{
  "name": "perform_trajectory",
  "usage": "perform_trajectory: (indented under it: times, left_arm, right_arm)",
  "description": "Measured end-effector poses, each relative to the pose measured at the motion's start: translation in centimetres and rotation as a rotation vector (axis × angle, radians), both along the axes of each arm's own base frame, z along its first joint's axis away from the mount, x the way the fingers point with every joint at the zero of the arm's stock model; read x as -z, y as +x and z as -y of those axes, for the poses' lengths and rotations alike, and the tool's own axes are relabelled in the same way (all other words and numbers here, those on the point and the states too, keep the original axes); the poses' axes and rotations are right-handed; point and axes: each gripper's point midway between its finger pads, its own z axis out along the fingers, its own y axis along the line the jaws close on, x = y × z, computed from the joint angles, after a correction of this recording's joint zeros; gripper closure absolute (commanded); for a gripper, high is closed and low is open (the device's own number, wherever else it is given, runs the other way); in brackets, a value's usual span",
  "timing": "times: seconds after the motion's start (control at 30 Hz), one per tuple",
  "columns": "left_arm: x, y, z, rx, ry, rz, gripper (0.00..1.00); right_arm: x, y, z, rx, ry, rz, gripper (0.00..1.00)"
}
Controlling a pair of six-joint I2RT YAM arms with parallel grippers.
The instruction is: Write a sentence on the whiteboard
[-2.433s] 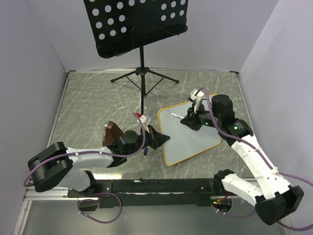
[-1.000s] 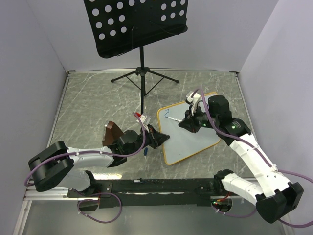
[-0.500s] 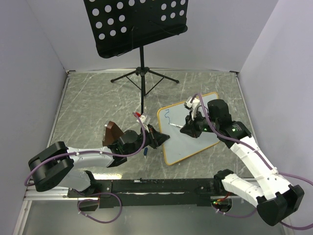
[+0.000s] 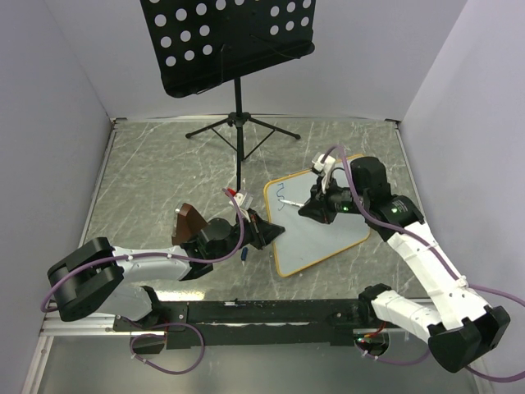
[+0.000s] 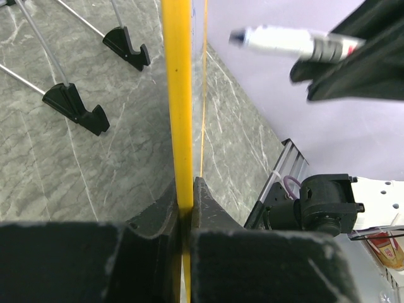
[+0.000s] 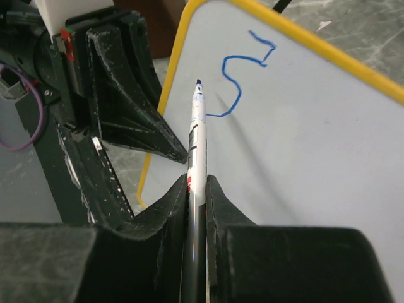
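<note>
The whiteboard (image 4: 321, 236) lies tilted on the table right of centre, with a yellow-orange frame (image 5: 179, 101). My left gripper (image 4: 273, 230) is shut on its left frame edge; in the left wrist view (image 5: 185, 192) the jaws pinch the yellow rim. My right gripper (image 4: 315, 207) is shut on a white marker (image 6: 197, 132) over the board's far left part. The marker's blue tip is near a blue S-shaped stroke (image 6: 240, 95), which also shows in the top view (image 4: 281, 195). No whole sentence shows. The marker also appears in the left wrist view (image 5: 284, 41).
A black perforated music stand (image 4: 225, 41) rises at the back, its tripod feet (image 4: 239, 127) on the marbled table beyond the board. A brown object (image 4: 190, 220) sits by my left arm. A small blue item (image 4: 245, 256) lies under the left gripper. Grey walls close in both sides.
The blue mark grew from a short dash into an S shape. My right gripper swept down the board with the marker, then moved back up beside the stroke. The left arm has not moved.
</note>
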Motion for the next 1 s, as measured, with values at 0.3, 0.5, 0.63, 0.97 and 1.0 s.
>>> perform_trajectory:
  times: [0.3,0.5,0.63,0.97,1.0]
  left_arm:
    - [0.1,-0.1,-0.1,0.000,-0.004,0.002,0.99]
    - [0.1,-0.1,-0.1,0.000,-0.004,0.002,0.99]
    - [0.1,0.0,-0.1,-0.001,-0.004,0.001,0.99]
    - [0.2,0.1,-0.2,-0.007,-0.009,-0.012,0.99]
    - [0.2,0.1,-0.3,-0.008,-0.009,-0.013,0.99]
  right_arm:
    - [-0.3,1.2,1.0,0.071,-0.005,0.007,1.00]
    - [0.0,1.8,1.4,0.102,-0.019,0.004,1.00]
    - [0.5,2.2,1.5,0.115,-0.034,-0.010,1.00]
    - [0.8,2.9,2.2,0.170,-0.058,-0.009,1.00]
    - [0.9,3.1,2.5,0.187,-0.062,-0.008,1.00]
